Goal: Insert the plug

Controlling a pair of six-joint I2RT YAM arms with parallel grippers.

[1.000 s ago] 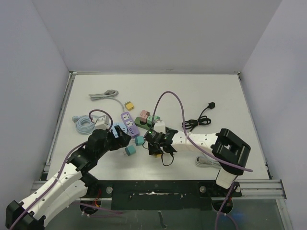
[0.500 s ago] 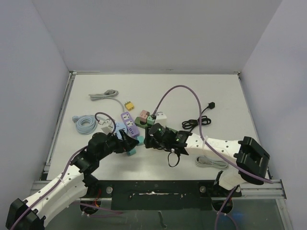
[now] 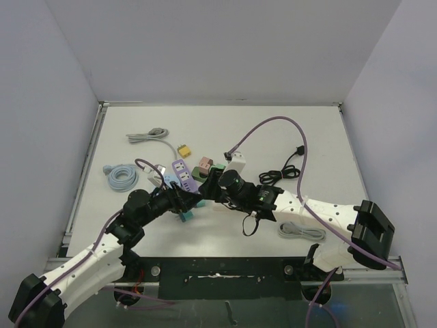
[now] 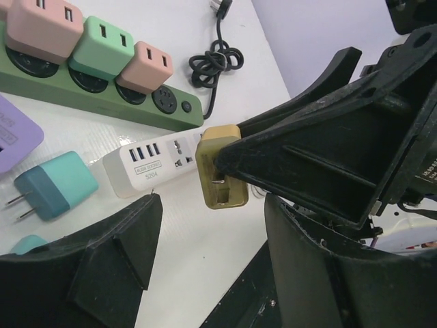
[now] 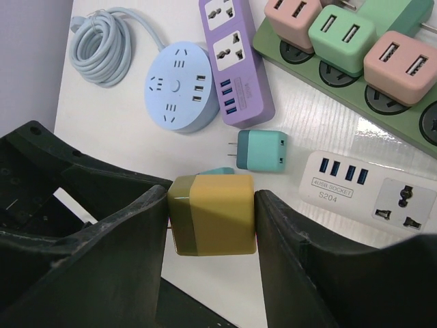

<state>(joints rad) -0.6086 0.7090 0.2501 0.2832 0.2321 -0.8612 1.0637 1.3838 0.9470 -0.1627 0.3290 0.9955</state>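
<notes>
My right gripper (image 5: 210,220) is shut on a yellow and olive cube plug (image 5: 222,208) and holds it above the table. The plug also shows in the left wrist view (image 4: 218,171), pinched between the right fingers. My left gripper (image 4: 213,229) is open and empty, its fingers either side of and just below the plug. In the top view the two grippers, left (image 3: 180,202) and right (image 3: 206,193), meet near the table's front middle. A white S204 socket block (image 5: 369,195) lies just beyond the plug, as the left wrist view (image 4: 147,164) also shows.
A purple power strip (image 5: 235,58), a round blue socket hub (image 5: 181,85) and a green strip (image 5: 410,130) with pink and green adapters lie behind. A teal plug (image 5: 263,150) lies on the table. A black cable (image 3: 283,171) and grey cords (image 3: 300,232) lie to the right.
My right gripper has moved left and forward with the yellow plug. My left gripper has reached right to meet it, and the two now stand face to face.
</notes>
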